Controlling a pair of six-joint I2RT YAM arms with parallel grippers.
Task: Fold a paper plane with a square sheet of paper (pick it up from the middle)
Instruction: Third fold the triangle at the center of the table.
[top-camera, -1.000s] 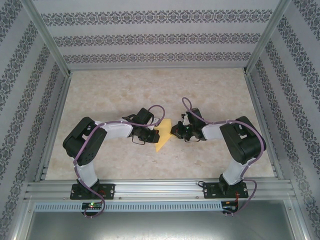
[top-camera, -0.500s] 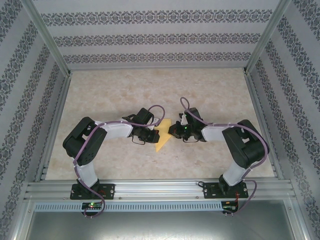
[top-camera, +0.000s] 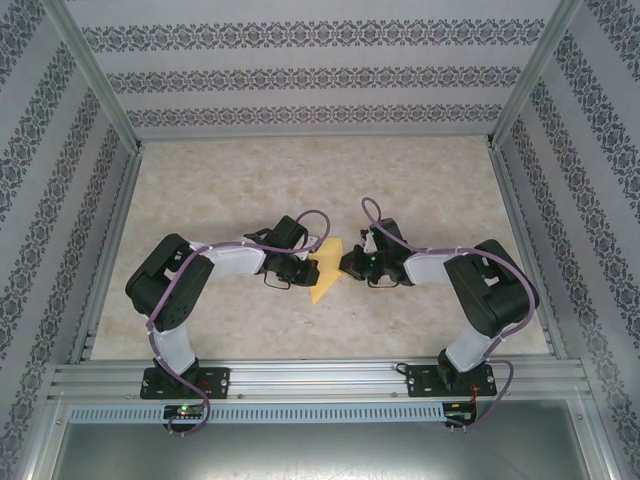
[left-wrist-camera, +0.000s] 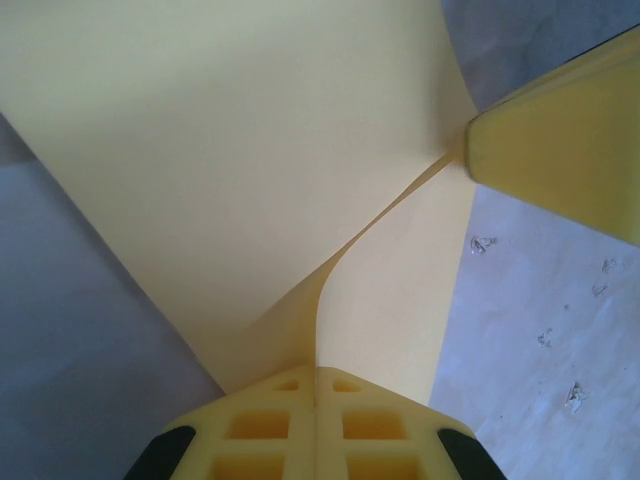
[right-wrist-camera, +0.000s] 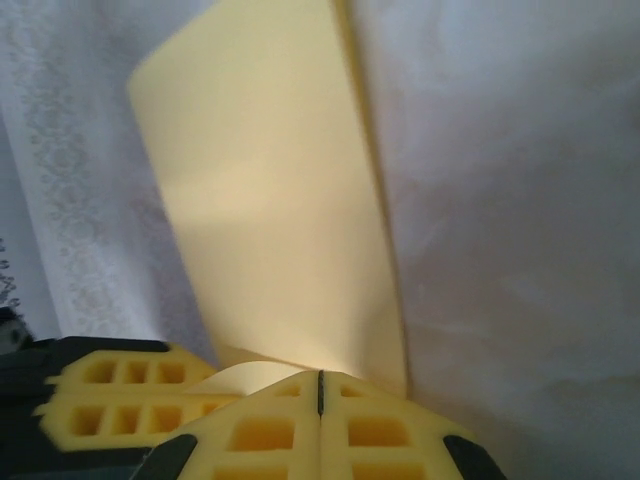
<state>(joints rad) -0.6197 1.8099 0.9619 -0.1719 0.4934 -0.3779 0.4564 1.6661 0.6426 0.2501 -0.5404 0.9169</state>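
Left hand (top-camera: 311, 268), right hand (top-camera: 346, 263) clamp the paper (top-camera: 325, 284); table (top-camera: 250, 190) beneath (marbled).

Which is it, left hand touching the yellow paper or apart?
Touching. The left wrist view shows the left hand shut on the yellow paper, which runs out from between its pads.

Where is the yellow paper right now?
In the top view the paper is near the middle of the table, pinched between the left gripper on its left and the right gripper on its right.
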